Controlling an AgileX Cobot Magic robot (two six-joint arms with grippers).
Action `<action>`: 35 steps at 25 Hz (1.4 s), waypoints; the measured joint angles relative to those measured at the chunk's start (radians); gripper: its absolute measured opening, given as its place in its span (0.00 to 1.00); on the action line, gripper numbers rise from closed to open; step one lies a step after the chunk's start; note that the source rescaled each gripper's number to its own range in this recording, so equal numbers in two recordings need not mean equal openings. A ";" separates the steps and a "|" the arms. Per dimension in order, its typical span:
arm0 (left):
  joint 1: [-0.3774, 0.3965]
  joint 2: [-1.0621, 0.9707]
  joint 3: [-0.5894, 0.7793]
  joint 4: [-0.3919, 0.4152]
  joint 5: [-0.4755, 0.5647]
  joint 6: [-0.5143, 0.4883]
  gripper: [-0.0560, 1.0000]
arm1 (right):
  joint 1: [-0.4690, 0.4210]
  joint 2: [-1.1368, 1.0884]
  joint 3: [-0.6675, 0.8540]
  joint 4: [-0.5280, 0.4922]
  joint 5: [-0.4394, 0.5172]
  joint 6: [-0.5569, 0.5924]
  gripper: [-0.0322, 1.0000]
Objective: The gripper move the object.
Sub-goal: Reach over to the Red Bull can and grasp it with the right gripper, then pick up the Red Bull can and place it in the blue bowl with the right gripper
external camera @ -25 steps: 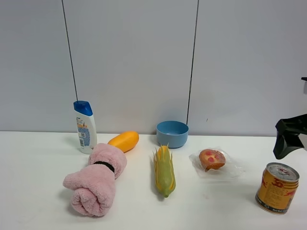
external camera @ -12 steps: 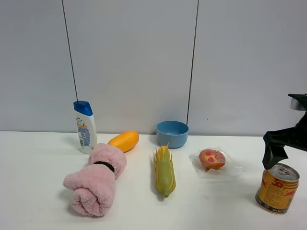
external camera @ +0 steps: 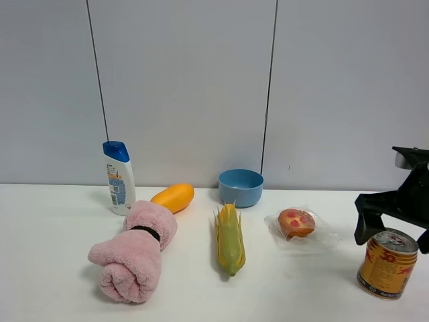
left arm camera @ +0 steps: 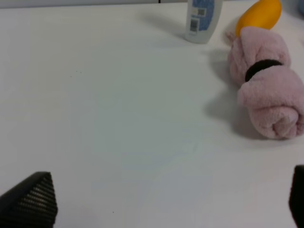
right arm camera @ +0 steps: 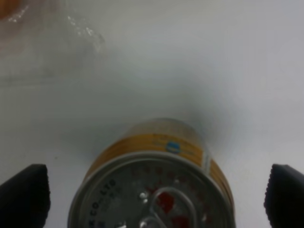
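The gold-yellow can (external camera: 388,263) with red markings and a silver top stands upright at the right end of the table. My right gripper (external camera: 392,227) is open and hangs just over its top, one finger on each side. The right wrist view shows the can's lid (right arm camera: 154,192) between the two black fingertips (right arm camera: 23,194), apart from both. My left gripper (left arm camera: 166,209) is open over bare table; only its fingertips (left arm camera: 31,202) show, and it is out of the exterior view.
From left to right stand a white shampoo bottle (external camera: 119,178), a rolled pink towel (external camera: 135,251), an orange mango, a corn cob (external camera: 229,238), a blue bowl (external camera: 240,186) and a wrapped bun (external camera: 297,225) close to the can.
My right gripper has moved left from the frame's right edge and come down over the can, so its fingers now straddle the top. The can and other things have not moved.
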 joint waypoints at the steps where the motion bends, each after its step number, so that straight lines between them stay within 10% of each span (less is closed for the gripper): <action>1: 0.000 0.000 0.000 0.000 0.000 0.000 1.00 | 0.006 0.010 0.000 0.000 -0.010 0.000 0.92; 16: 0.000 0.000 0.000 0.000 0.000 0.000 1.00 | 0.056 0.072 0.000 0.000 -0.061 -0.001 0.59; 21: 0.000 0.000 0.000 0.000 0.000 0.000 1.00 | 0.056 0.072 0.000 -0.001 -0.038 0.001 0.03; 35: 0.000 0.000 0.000 0.001 0.000 0.000 1.00 | 0.057 0.003 -0.003 0.003 0.081 0.020 0.03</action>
